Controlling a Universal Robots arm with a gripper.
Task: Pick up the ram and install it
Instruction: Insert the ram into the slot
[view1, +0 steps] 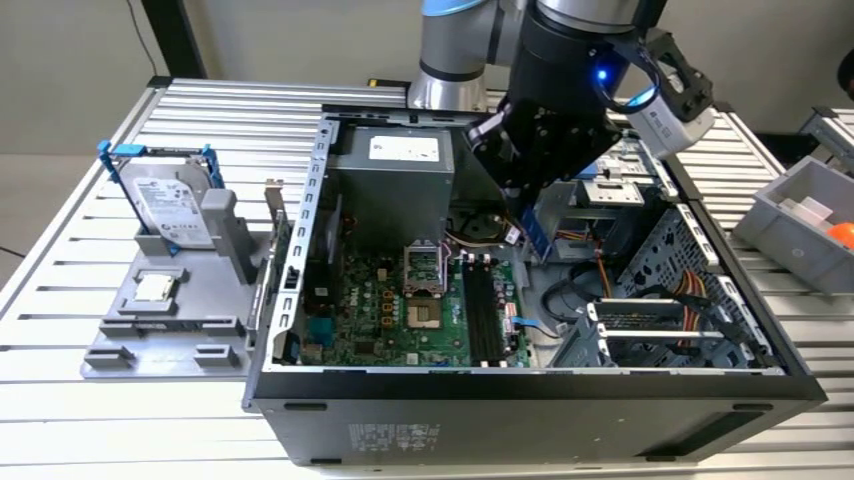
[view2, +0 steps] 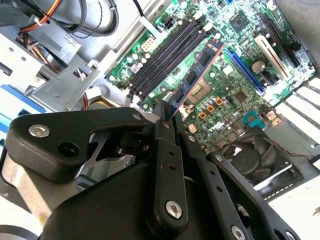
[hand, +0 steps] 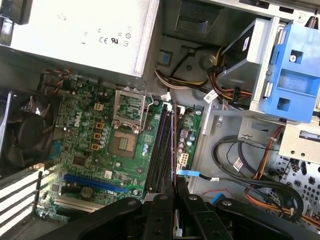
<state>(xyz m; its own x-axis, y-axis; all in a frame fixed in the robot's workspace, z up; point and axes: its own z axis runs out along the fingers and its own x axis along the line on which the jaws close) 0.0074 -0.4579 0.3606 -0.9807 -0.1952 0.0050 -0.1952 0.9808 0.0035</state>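
My gripper (view1: 523, 205) hangs inside the open computer case (view1: 534, 385), above the motherboard (view1: 400, 320). It is shut on the ram (view2: 192, 77), a long thin board with black chips that sticks out from between the fingers (view2: 161, 125). In the first wrist view the ram (hand: 173, 145) is seen edge-on, held over the black memory slots (hand: 161, 145), and my gripper (hand: 176, 189) is shut on its near end. The slots (view2: 165, 60) lie side by side next to the processor socket (hand: 131, 107). I cannot tell whether the ram touches a slot.
A silver hard drive in a blue frame (view1: 174, 205) stands on a grey fixture (view1: 167, 320) at the exterior view's left, with a small square chip (view1: 156, 288) in front. The power supply (view1: 394, 170), drive cage with cables (view1: 667, 300) and a fan (view2: 250, 155) crowd the case. A grey bin (view1: 807, 205) sits at the right.
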